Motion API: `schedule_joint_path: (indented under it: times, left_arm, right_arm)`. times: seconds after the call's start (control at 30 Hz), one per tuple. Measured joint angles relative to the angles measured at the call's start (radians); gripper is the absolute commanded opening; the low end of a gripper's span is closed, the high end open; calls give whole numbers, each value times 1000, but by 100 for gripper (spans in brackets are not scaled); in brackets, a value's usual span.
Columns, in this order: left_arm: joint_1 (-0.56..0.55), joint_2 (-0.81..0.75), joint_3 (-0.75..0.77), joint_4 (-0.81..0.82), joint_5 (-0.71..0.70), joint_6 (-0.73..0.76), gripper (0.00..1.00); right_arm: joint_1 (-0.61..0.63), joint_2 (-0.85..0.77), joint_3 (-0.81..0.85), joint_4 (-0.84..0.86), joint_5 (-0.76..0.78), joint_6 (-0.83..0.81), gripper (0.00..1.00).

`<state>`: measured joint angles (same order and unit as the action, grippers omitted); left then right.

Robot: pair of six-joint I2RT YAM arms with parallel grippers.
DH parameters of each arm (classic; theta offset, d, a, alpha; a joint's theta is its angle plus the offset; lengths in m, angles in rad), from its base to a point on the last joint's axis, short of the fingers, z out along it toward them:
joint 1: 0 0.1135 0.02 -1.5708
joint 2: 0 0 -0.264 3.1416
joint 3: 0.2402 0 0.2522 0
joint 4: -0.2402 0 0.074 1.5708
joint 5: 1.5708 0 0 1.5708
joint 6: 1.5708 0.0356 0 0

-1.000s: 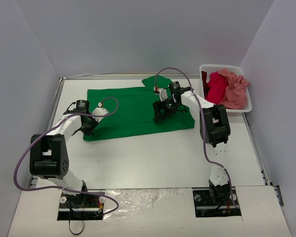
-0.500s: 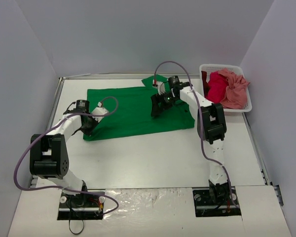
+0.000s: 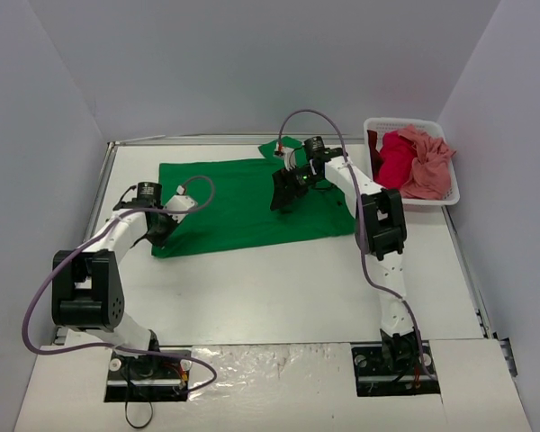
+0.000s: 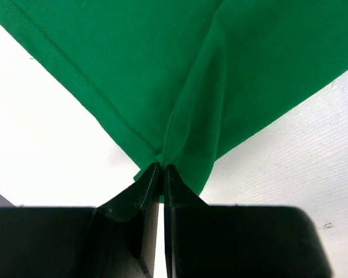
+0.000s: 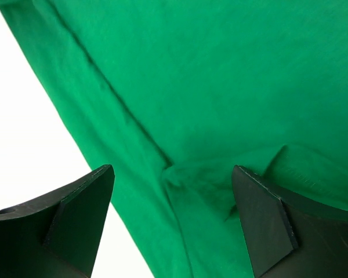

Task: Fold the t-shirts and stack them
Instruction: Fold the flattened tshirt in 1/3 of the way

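Observation:
A bright green t-shirt (image 3: 238, 202) lies spread on the white table, its hem toward the left. My left gripper (image 3: 160, 236) is shut on the near left corner of that green t-shirt (image 4: 220, 87), the cloth pinched between its fingertips (image 4: 160, 168). My right gripper (image 3: 283, 200) hovers open over the shirt's right half, and a small wrinkle of green cloth (image 5: 185, 174) lies between its spread fingers (image 5: 84, 202). A crimson red t-shirt (image 3: 394, 160) and a salmon pink one (image 3: 429, 162) are heaped in the basket.
A white slatted basket (image 3: 412, 200) stands at the far right by the wall. Bare white table (image 3: 270, 288) stretches in front of the green shirt to the arm bases. Grey walls close in the left, back and right.
My right gripper has slid leftward over the green shirt, staying open. The left gripper holds the same corner and has barely moved.

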<state>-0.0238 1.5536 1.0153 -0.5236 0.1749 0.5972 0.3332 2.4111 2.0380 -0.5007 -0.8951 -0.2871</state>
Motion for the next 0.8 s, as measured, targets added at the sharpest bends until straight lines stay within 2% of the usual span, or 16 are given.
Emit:
schedule_joint_path:
  times: [0.13,0.47,0.67,0.77,0.8]
  left_arm:
    - [0,-1,0,-3,0,-3,3]
    - [0,-3,0,-3,11,-11,2]
    - [0,-3,0,-2,13,-17,2]
    - [0,-3,0,-2,13,-18,2]
    - [0,-3,0,-2,13,-18,2]
  right_arm:
    - [0,-45,-48,-11,13,-29,79]
    - [-30,-310,-242,3,43,-84,80]
    - [-48,-338,-333,11,54,-89,68]
    - [-48,-336,-361,5,53,-89,56]
    - [-48,-335,-364,3,53,-89,55]
